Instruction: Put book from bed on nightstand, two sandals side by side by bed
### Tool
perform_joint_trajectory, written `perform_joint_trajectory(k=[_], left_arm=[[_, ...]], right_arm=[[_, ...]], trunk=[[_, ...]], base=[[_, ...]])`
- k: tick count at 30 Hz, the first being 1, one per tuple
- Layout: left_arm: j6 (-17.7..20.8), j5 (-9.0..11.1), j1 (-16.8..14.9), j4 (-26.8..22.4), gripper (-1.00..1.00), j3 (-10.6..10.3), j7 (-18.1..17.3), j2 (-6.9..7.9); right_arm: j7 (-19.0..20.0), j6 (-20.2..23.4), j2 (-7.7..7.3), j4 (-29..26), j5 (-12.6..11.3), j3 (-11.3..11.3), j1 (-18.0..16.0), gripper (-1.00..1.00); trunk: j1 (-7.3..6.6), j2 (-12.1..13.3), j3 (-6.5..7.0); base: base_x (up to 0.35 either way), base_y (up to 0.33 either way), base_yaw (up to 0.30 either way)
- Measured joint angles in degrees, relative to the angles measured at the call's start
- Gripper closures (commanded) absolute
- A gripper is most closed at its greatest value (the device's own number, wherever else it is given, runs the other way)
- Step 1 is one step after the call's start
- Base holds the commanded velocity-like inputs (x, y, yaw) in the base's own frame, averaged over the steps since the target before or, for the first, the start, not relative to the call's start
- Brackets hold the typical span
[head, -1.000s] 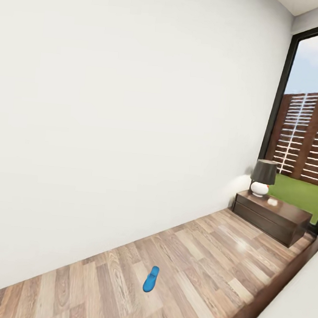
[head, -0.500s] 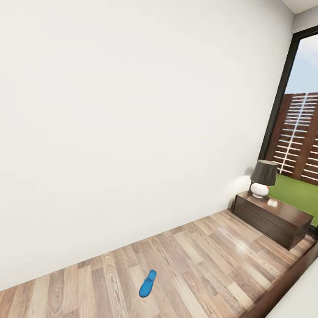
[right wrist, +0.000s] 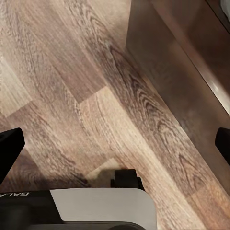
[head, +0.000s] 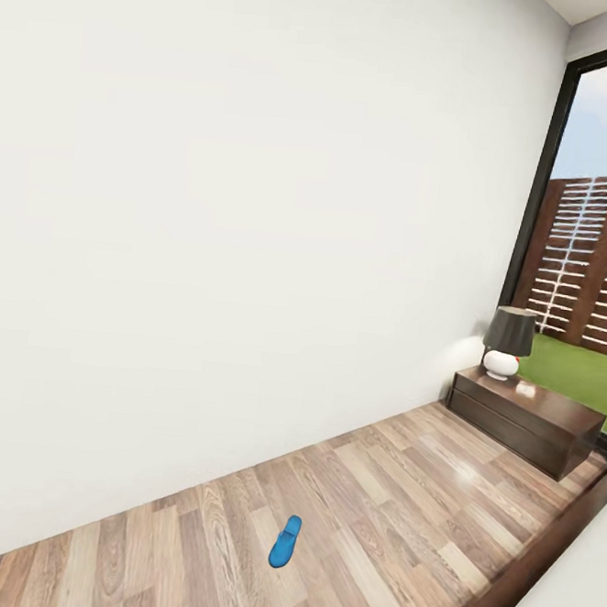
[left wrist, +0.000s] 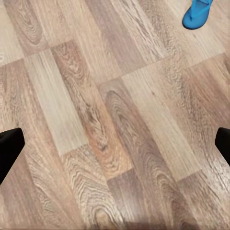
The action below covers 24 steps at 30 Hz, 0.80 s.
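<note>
Left claw hangs wide-jawed over floor near sandal.

White letters "GALA", cut off, stand on the robot's dark base.

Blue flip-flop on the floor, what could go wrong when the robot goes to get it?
1. The blue flip-flop lies flat on the wood-plank floor, so the open left gripper might scrape the planks or only push it along.
2. The bed frame sits close beside the right gripper, so a turn could bump it.
3. Only one flip-flop is in sight; hunting the other takes extra driving.
</note>
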Motion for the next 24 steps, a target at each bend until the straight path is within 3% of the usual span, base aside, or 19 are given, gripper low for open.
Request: perform_joint_trajectory(k=[6, 15, 24], left_arm=[[0.0, 0.0, 0.0, 0.0, -1.0, 0.0, 0.0, 0.0], [-1.1, 0.1, 0.0, 0.0, -1.0, 0.1, 0.0, 0.03], [-2.2, 0.1, 0.0, 0.1, -1.0, 0.0, 0.0, 0.0]], right_arm=[[0.0, 0.0, 0.0, 0.0, 0.0, 0.0, 0.0, -1.0], [0.0, 0.0, 0.0, 0.0, 0.1, 0.0, 0.0, -1.0], [0.0, 0.0, 0.0, 0.0, 0.1, 0.0, 0.0, -1.0]], trunk=[[0.0, 0.0, 0.0], [-0.03, 0.0, 0.0], [0.0, 0.0, 0.0]], base=[[0.033, 0.0, 0.155], [0.244, 0.0, 0.012], [0.03, 0.0, 0.048]])
